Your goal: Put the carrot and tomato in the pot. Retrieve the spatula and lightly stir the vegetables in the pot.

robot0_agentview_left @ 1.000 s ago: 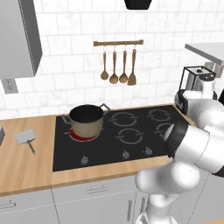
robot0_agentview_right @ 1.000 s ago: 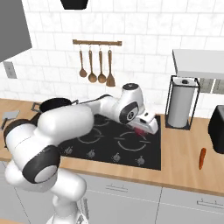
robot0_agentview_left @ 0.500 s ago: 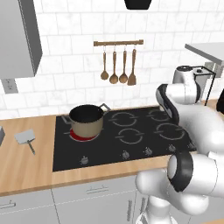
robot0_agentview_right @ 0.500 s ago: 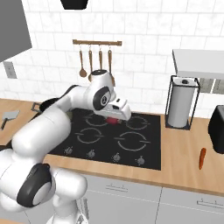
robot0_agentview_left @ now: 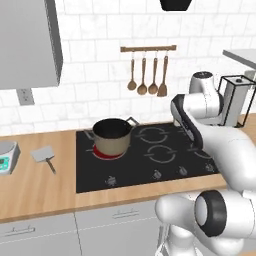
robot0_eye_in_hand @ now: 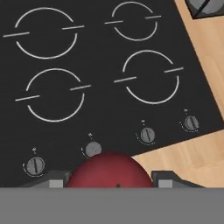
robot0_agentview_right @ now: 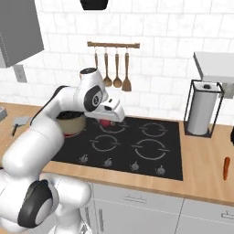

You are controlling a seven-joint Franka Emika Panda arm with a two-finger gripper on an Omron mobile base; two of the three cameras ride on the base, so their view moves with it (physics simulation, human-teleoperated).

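Observation:
In the hand view a red tomato (robot0_eye_in_hand: 109,169) sits between the two fingertips of my gripper (robot0_eye_in_hand: 109,180), which is shut on it above the cooktop's front knobs. The right base view shows the gripper (robot0_agentview_right: 108,119) holding the tomato (robot0_agentview_right: 106,122) over the back left burner, just right of the tan pot (robot0_agentview_right: 72,123), which my arm partly hides. The pot (robot0_agentview_left: 112,135), with its dark inside, stands on the single far-left burner. A grey metal spatula (robot0_agentview_left: 44,155) lies on the wooden counter left of the cooktop. An orange carrot (robot0_agentview_right: 226,168) lies on the counter at the far right.
The black cooktop (robot0_agentview_left: 165,165) spans the counter's middle. Wooden spoons and a wooden spatula (robot0_agentview_right: 112,68) hang on a wall rail behind it. A paper towel holder (robot0_agentview_right: 201,112) stands at the back right. A small scale (robot0_agentview_left: 5,156) sits at the far left.
My arm has swung left across the cooktop with the tomato held in the gripper, from the right side to just beside the pot. Pot, spatula and carrot have not moved.

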